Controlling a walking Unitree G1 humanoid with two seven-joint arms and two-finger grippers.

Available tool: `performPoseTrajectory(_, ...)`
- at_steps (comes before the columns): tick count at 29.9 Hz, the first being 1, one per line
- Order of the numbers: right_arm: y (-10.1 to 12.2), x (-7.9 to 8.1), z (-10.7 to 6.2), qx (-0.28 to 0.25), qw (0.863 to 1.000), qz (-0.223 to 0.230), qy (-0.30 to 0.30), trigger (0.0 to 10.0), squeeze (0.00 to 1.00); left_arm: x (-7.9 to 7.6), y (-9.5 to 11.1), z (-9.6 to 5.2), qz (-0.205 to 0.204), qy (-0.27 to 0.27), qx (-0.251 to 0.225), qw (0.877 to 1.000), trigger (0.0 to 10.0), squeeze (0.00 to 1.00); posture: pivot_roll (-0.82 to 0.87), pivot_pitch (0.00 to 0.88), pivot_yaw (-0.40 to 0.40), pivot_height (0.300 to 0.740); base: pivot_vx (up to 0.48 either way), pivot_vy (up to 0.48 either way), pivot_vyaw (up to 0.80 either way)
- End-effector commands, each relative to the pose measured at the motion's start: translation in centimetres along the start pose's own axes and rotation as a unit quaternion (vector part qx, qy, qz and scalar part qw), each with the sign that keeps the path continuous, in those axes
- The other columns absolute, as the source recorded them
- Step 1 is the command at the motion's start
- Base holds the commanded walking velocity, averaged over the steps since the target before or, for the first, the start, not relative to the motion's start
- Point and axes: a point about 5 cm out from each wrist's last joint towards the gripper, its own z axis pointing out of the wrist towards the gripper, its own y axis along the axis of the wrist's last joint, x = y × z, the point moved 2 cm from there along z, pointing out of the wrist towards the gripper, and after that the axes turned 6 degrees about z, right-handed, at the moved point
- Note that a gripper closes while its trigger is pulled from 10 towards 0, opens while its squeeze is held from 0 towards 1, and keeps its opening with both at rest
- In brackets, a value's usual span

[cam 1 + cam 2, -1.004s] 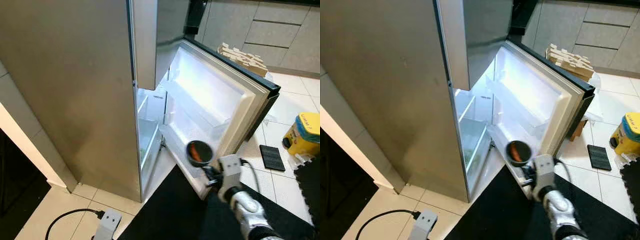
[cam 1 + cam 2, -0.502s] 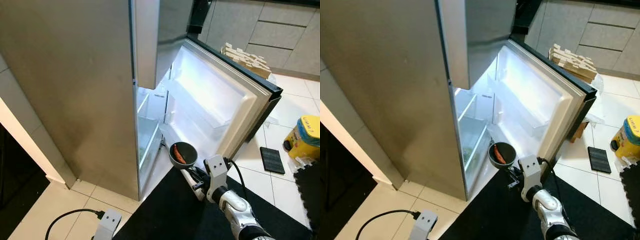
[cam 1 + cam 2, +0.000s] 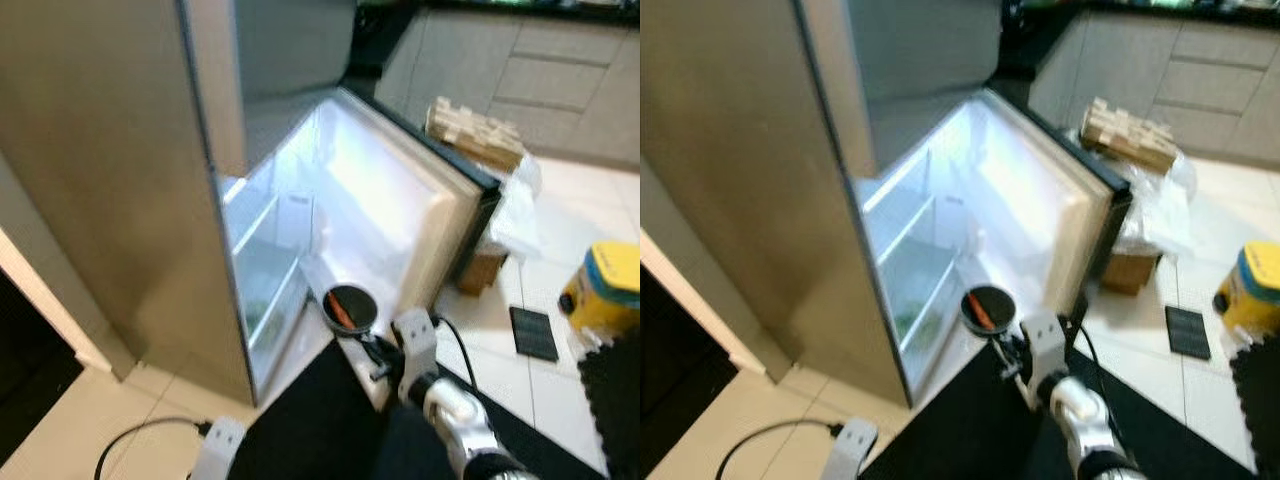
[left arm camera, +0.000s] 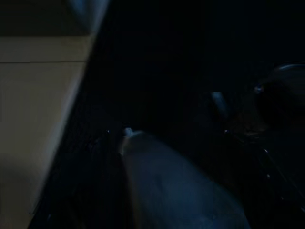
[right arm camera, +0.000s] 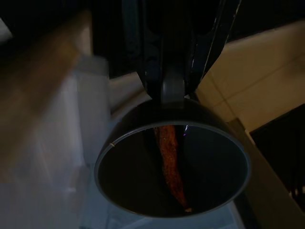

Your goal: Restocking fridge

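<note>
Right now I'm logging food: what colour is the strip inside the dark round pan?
Orange-red strip, clearest in right wrist view.

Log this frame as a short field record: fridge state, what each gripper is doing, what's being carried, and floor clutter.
fridge: door open, interior lit
right gripper: shut on the handle of a small dark pan, held at the fridge's lower opening
pan contents: orange-red strip
left gripper: idle, dark view
floor: yellow container, small dark rectangular mat, black mat
</note>
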Motion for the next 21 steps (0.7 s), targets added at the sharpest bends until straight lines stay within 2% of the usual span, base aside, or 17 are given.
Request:
performPoseTrajectory(1, 0.25, 0.30, 0.26, -0.001, 1.000, -0.006, 0.009, 10.0, 0.00, 0.26, 0.04, -0.04, -0.001, 0.004, 0.001, 1.000, 10.0, 0.00, 0.06, 0.032, -0.011, 0.740, 0.000, -0.431, 0.00)
performPoseTrajectory(6, 0.31, 1.19, 0.48, -0.005, 0.999, 0.003, 0.037, 10.0, 0.00, 0.51, 0.25, 0.00, -0.010, 0.014, -0.003, 1.000, 10.0, 0.00, 0.06, 0.032, -0.010, 0.740, 0.000, 0.000, 0.56)
performPoseTrajectory(21, -0.13, 0.99, 0.14, 0.006, 0.999, 0.003, 0.036, 10.0, 0.00, 0.34, 0.27, 0.09, -0.006, 0.016, 0.000, 1.000, 10.0, 0.00, 0.05, 0.032, -0.010, 0.740, 0.000, 0.000, 0.74)
